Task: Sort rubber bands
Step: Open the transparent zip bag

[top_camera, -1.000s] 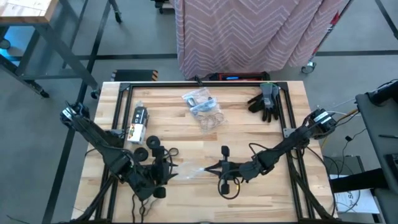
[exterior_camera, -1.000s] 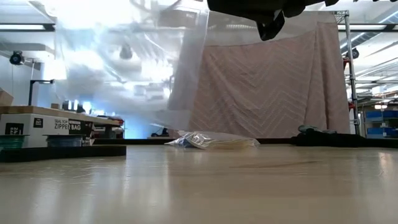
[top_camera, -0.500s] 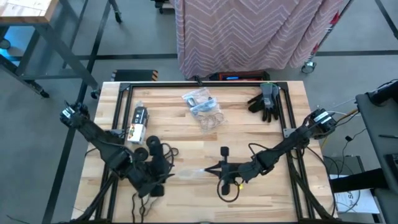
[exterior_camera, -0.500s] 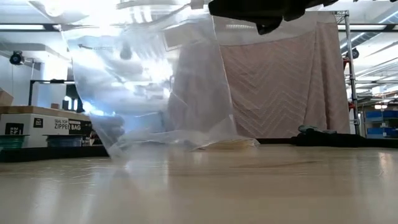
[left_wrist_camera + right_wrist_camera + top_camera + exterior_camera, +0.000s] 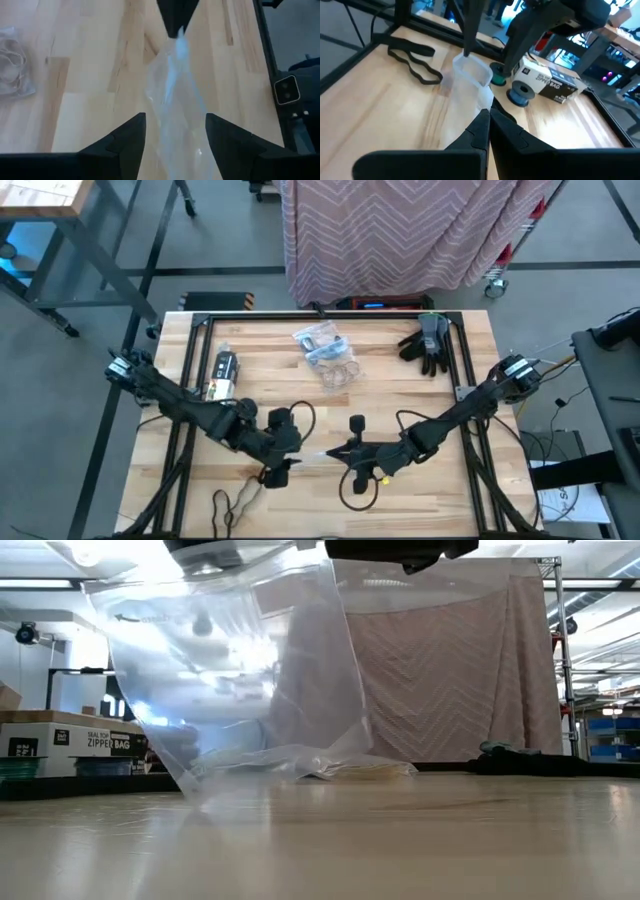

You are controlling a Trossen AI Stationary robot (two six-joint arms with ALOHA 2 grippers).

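A clear plastic bag point(image 5: 315, 456) hangs between my two grippers at the table's near middle. It spreads wide in the low view point(image 5: 240, 680). My right gripper point(image 5: 345, 452) is shut on it. My left gripper point(image 5: 290, 452) is open, and its fingers stand on either side of the bag point(image 5: 175, 90). Tan and blue rubber bands point(image 5: 335, 365) lie in crinkly clear bags at the far middle. Black rubber bands point(image 5: 415, 62) lie loose on the wood near the near edge point(image 5: 228, 502). My right gripper point(image 5: 488, 114) pinches the clear bag's upper edge point(image 5: 482, 100) between its two fingers, coming level from the table's right. The bag hangs below, its lower end point(image 5: 200, 790) down at the table top. My left gripper: I cannot tell whether its fingers point(image 5: 132, 137) touch the bag.
A zipper-bag box point(image 5: 222, 375) and dark round spools point(image 5: 520, 95) sit left of the grippers. Dark grey gloves point(image 5: 428, 340) lie at the far right. A black frame rail point(image 5: 320, 313) borders the work area. Bare wood lies between the bags and the grippers.
My left gripper has moved toward the table's right, up to the bag, and now straddles it. The bag, which hung high from my right gripper, has come down and spread, so its lower end has reached the table.
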